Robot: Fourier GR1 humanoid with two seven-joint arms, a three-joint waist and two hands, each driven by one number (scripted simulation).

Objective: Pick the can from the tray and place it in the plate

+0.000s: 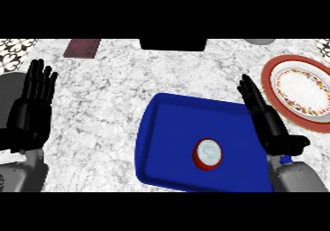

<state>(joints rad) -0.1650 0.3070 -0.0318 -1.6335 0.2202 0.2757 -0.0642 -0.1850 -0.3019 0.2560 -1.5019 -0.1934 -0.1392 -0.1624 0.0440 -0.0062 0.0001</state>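
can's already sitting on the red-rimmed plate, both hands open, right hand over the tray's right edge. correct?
Not quite. The can is not on the plate: the head view shows it upright on the blue tray. The red-rimmed plate holds nothing. The rest stands: left hand and right hand are both open, the right one over the tray's right edge.

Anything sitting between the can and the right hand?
Nothing. In the head view only bare blue tray floor separates the can from the open right hand.
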